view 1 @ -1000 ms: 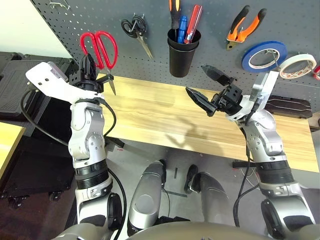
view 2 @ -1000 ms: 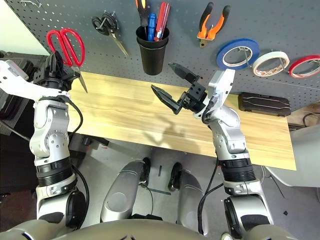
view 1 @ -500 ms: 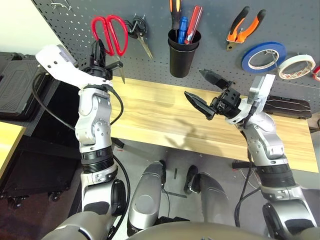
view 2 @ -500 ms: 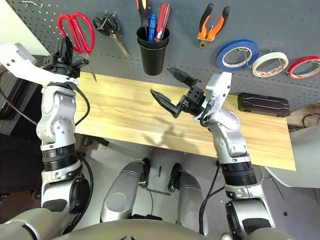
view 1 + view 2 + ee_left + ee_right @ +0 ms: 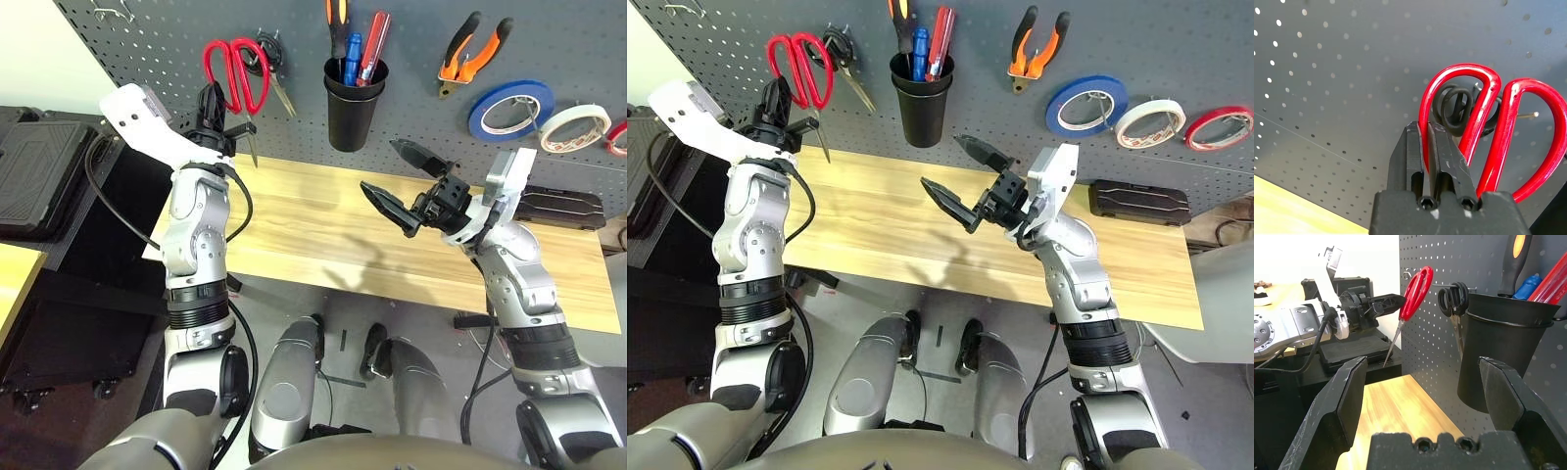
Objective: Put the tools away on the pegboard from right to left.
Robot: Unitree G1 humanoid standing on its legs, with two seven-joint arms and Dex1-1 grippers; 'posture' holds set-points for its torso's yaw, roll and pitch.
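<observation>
Jaws first: your left gripper [image 5: 215,110] is clamped tight on one red loop of the red-handled scissors [image 5: 236,80], and your right gripper [image 5: 400,183] stands spread wide with nothing between its fingers.

Pegboard [image 5: 176,39]: the dark grey perforated panel you see rising behind the wooden table [image 5: 294,211] and running past both of its ends.

Wooden table: its pale top lies bare beneath both of your arms; a black case [image 5: 563,208] rests at its right end against the panel.

Black cup [image 5: 352,93]: it hangs on the panel above the table's middle, and the black-and-orange-handled screwdriver [image 5: 336,22] stands in it beside a blue-handled and a red-handled tool.

Tape rolls: you find the blue tape roll [image 5: 506,109], then the whitish tape roll [image 5: 575,128], then a red tape roll [image 5: 1216,127], hung in a row at the right of the panel.

Red-handled scissors: you hold them raised against the panel at its left, handles up and blades pointing down towards the table's back edge. In the left wrist view their loops [image 5: 1484,122] lie in front of the black-handled scissors [image 5: 1457,108], which hang on a hook just behind them.

Orange-and-black-handled pliers [image 5: 471,53]: they hang handles up, between the cup and the blue roll.
</observation>
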